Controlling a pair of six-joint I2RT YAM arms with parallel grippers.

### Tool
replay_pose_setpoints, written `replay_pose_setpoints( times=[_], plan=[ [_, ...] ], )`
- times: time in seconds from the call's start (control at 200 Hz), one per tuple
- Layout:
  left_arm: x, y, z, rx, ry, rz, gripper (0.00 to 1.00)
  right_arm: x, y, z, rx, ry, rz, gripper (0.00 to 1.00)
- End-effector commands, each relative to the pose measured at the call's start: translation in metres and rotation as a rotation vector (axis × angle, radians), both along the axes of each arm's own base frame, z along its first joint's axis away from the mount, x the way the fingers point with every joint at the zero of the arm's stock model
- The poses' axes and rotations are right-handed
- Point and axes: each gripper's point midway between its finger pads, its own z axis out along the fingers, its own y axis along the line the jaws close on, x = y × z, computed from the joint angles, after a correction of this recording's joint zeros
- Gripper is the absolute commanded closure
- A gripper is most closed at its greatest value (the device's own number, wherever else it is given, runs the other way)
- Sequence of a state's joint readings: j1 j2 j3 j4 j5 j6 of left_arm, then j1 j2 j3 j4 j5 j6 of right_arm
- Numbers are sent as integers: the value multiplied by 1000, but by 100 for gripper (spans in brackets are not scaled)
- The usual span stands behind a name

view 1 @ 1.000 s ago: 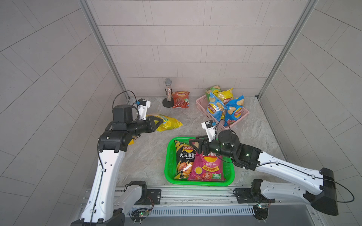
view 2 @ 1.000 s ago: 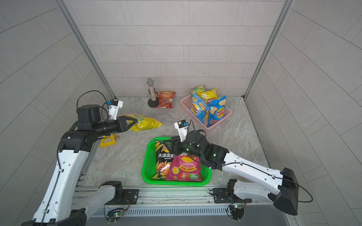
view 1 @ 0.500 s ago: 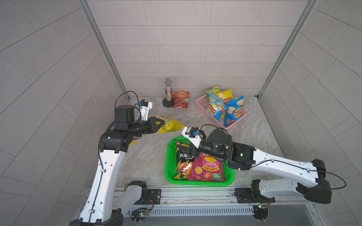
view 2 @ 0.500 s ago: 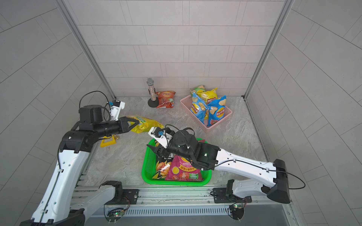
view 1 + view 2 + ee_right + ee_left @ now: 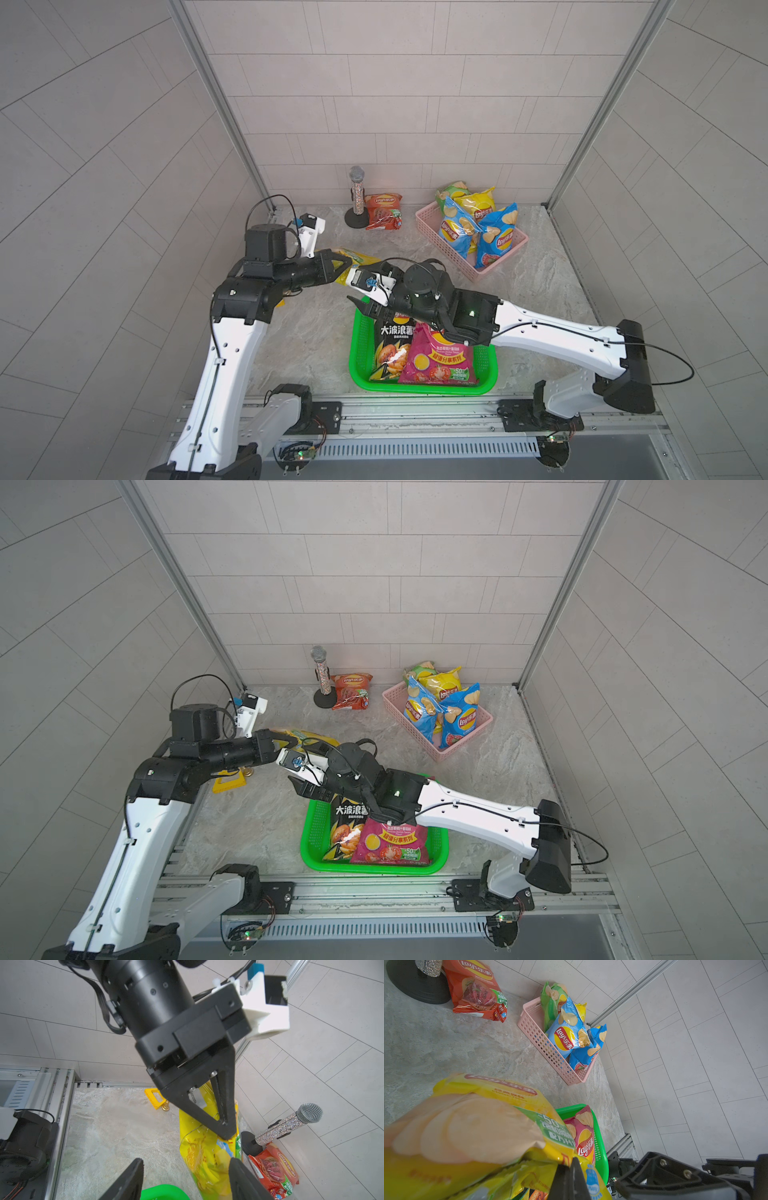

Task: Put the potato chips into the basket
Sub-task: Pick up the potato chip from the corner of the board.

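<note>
Clenched on the yellow Lay's bag [image 5: 360, 257], the left gripper [image 5: 347, 262] is lifting it just beside the green basket [image 5: 359, 345] — the right gripper [image 5: 186, 1161], jaws apart, is swinging over from the basket, probably to take it.

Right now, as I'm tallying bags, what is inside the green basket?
Two chip bags lie in the green basket: a black bag and a magenta bag overlapping it. The right arm covers the basket's far end, so anything there is hidden.

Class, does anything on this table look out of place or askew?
The red chip bag lies on the table beside the microphone stand, in no basket; a yellow triangular piece sits stray near the edge.
</note>
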State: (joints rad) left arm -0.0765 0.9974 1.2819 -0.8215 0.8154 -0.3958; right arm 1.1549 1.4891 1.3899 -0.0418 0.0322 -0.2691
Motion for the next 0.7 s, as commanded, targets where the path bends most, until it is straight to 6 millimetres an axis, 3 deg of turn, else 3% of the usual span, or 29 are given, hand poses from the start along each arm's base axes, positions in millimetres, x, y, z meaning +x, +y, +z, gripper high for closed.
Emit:
replay_pose_setpoints(
  times=[0.0,0.15,0.445,0.575,0.696],
  plan=[
    [-5,-6,5,-23,-16,-35,100,13,-2,7,0,-34,-51,37],
    [-8,-9,9,-43,-15,-54,100,19,2,3,10,-40,-58,52],
    [-12,-13,15,-65,-16,-82,98,20,-4,11,12,-78,-75,100],
    [-14,-15,27,-81,-36,-96,85,18,-10,14,7,-88,-79,100],
    [-15,-18,37,-95,-53,-114,80,17,-16,16,6,-90,-83,100]
  ],
)
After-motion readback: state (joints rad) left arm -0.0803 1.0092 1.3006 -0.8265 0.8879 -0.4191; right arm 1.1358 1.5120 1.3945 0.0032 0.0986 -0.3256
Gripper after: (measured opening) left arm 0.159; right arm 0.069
